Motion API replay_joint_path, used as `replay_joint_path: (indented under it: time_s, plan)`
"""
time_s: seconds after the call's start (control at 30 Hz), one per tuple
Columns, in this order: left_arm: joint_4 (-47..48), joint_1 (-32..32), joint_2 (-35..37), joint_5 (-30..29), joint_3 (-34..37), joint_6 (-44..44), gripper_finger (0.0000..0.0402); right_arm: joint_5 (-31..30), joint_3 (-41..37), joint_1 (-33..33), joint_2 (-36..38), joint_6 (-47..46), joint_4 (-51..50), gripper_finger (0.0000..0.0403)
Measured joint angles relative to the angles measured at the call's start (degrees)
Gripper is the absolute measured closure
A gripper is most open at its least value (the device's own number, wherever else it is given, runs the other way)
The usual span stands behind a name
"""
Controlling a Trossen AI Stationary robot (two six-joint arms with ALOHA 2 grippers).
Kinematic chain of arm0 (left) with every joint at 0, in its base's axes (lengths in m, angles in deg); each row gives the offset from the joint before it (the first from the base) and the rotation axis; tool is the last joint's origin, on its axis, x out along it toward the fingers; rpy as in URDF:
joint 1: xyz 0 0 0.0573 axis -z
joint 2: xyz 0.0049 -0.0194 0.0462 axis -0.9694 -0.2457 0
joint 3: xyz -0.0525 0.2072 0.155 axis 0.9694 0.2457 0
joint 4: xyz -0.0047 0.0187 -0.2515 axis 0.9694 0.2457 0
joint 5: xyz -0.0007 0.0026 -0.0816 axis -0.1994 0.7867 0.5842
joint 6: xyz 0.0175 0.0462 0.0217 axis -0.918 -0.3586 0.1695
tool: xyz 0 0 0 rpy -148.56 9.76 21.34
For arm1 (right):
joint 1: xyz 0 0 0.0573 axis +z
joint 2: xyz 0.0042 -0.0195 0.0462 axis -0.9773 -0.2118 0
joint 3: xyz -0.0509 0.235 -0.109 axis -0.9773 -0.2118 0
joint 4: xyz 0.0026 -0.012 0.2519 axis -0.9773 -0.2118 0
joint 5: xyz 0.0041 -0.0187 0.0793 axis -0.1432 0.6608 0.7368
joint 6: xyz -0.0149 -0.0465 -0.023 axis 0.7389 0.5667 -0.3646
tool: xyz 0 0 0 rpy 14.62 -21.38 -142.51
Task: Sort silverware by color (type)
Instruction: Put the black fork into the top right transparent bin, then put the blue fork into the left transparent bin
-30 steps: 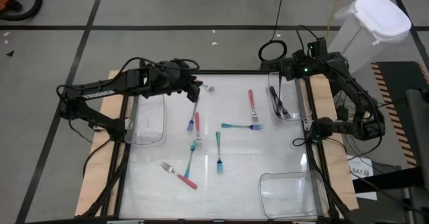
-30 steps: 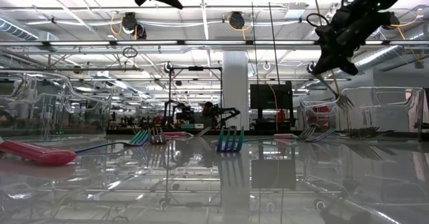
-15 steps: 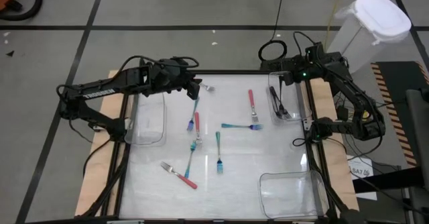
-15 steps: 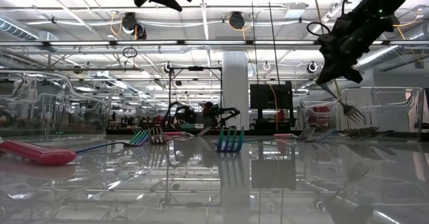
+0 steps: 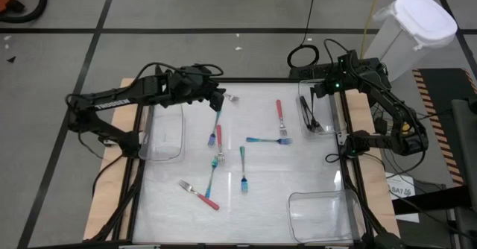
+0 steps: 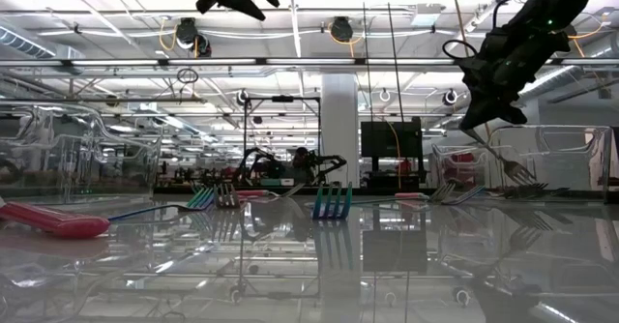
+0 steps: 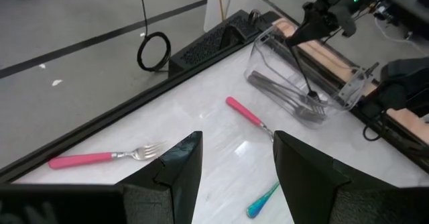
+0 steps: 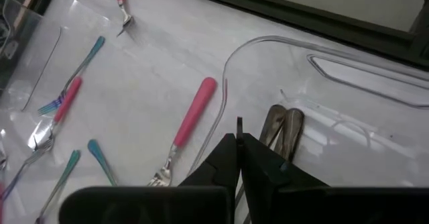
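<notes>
My right gripper (image 6: 491,120) is shut on a black fork (image 6: 510,165) over the clear bin (image 5: 333,113) at the table's far right, where other black forks (image 8: 281,125) lie on the bin's floor. My left gripper (image 7: 234,163) hangs open high above the table's far left, with nothing between its fingers. Below it a pink-handled fork (image 7: 100,159) lies flat. More pink forks (image 5: 280,118) and teal forks (image 5: 243,167) lie scattered on the middle of the table. My right gripper pinches the black fork's handle (image 8: 238,125) near its free end between the two shut fingers. The fingers slant down from the far right. The fork hangs tilted below them, its tines (image 6: 519,174) lowest, inside the bin; whether they touch the forks there, I cannot tell.
A second clear bin (image 5: 168,130) stands at the table's left side and a third (image 5: 320,208) at the near right corner. A dark frame (image 5: 246,80) runs round the table top. A white lidded bin (image 5: 417,25) stands on the floor beyond the far right.
My right gripper has come down with the black fork, still shut on it. The fork's tines have sunk lower into the far right bin.
</notes>
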Motion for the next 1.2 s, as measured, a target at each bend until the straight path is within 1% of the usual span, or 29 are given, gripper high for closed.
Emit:
replay_joint_path:
  time_s: [0.23,0.47,0.73,1.07,1.13,1.2]
  plan:
    - [0.02,0.04,-0.02,0.02,0.02,0.11,0.0218,-0.21,0.00,0.00,0.00,0.03,0.04,0.0391]
    - [0.04,0.04,-0.06,0.02,0.02,-0.09,0.0218,-4.46,-0.02,0.71,-0.02,-0.04,-0.18,0.0356]
    - [0.04,0.04,-0.06,0.02,0.02,-0.09,0.0218,-4.55,-0.02,0.74,-0.02,-0.04,-0.18,0.0328]
    - [0.04,0.04,-0.06,0.02,0.02,-0.11,0.0218,-4.47,-0.02,0.74,-0.02,-1.22,-0.18,0.0319]
    - [0.04,0.04,-0.06,0.02,0.02,-0.11,0.0218,-3.88,-0.02,0.74,-0.02,-2.63,-0.18,0.0319]
    - [0.04,0.04,-0.06,0.02,0.02,-0.11,0.0218,-1.20,-0.02,0.81,0.03,-4.16,-0.15,0.0319]
